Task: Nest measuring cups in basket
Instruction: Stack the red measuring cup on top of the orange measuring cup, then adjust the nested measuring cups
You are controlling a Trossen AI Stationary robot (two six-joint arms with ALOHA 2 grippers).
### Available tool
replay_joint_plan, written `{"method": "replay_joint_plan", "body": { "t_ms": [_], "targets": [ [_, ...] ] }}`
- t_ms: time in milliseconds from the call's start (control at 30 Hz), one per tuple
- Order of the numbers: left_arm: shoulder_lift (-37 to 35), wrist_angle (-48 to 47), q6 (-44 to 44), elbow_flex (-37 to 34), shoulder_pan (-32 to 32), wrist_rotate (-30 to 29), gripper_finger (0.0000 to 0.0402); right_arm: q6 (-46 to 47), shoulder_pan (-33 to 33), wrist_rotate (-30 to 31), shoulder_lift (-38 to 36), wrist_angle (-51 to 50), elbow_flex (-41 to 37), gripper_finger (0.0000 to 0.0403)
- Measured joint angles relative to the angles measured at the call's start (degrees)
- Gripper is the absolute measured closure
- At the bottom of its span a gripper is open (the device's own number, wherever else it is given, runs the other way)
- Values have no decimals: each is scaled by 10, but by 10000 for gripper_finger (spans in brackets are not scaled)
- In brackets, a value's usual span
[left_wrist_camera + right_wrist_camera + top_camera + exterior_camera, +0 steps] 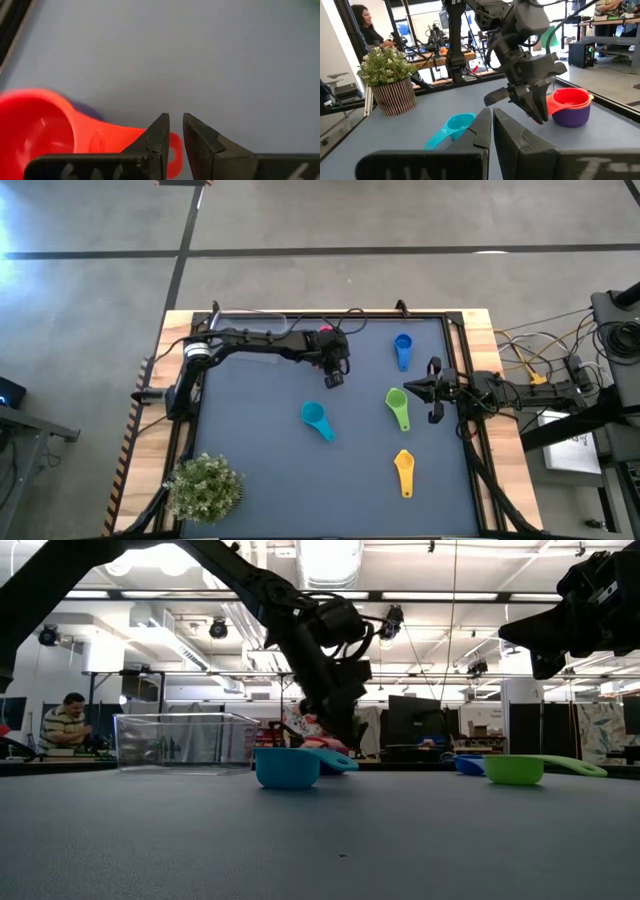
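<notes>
So the left tool [333, 372] is down at the far middle of the dark grey bench [260, 450], fingers nearly pressed together with just a thin gap. From its wrist view the small red plastic measuring cup [37, 132] has its flat handle sitting right by the fingertips, but I honestly can't tell if it's pinched or just beside them. In the right wrist view that red cup sits nested in a purple plastic measuring cup [570, 116].

The right tool [407, 388] hangs above the right side of the bench with its fingers pressed together and holding nothing.

The other scoops lie loose on the bench: a teal one [316, 418] near the middle, a green one [397, 406] just beside the right tool, a blue one [402, 350] toward the far right, and a yellow one [404, 471] at the near right. The clear plastic basket [180, 740] sits at the far left, apart from all of them. A small bushy plant in a striped pot [205, 488] is at the near left corner.
</notes>
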Motion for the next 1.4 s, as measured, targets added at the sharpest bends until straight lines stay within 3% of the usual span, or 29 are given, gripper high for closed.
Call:
{"method": "replay_joint_plan", "body": {
  "t_ms": [167, 767, 1000, 1233, 1400],
  "targets": [
    [0, -58, -11, 0, 0, -38, 365, 0, 0, 0, 0, 0, 0, 394],
    [-68, -93, -29, 0, -3, -44, 365, 0, 0, 0, 0, 0, 0, 394],
    [-107, -95, -53, 0, -3, -104, 364, 0, 0, 0, 0, 0, 0, 394],
    [-119, -92, -55, -1, -3, -126, 324, 0, 0, 0, 0, 0, 0, 394],
    [-125, -14, -46, -36, -2, -158, 293, 0, 0, 0, 0, 0, 0, 394]
  ]
}}
